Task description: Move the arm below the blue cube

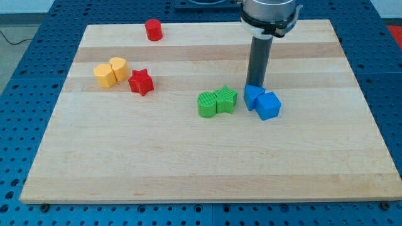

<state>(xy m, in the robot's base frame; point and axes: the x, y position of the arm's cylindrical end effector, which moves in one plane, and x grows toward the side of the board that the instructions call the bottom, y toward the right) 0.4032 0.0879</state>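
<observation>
Lab bench: wooden board [207, 163] on blue perforated table [38, 37].

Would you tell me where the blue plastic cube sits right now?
The blue plastic cube sits right of the board's centre, touching another blue block on its left, with my tip just behind that block.

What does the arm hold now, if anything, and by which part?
Nothing is held. My tip has no jaws; it stands at the top edge of the two blue blocks, just behind the left one.
</observation>
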